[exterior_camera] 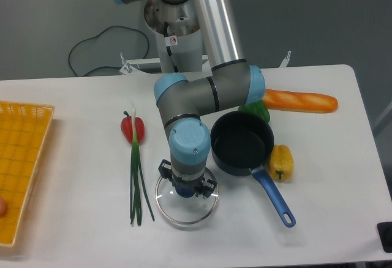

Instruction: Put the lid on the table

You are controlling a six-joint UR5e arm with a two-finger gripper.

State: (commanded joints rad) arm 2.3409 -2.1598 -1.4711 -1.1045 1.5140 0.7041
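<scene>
The round clear glass lid (185,210) with its thin silver rim is at the table's (73,231) front centre, level and on the white surface. My gripper (187,191) points straight down over the lid's middle, where the knob is. The wrist partly hides the knob and covers the fingertips, so I cannot tell whether the jaws are closed on it. The dark blue long-handled saucepan (242,142) stands uncovered just right of the gripper, its handle pointing to the front right.
Spring onions (136,182) and a red pepper (133,128) lie left of the lid. A yellow pepper (282,161), a green pepper (257,110) and a baguette (301,100) are around the pan. A yellow woven tray (21,158) sits at the left edge.
</scene>
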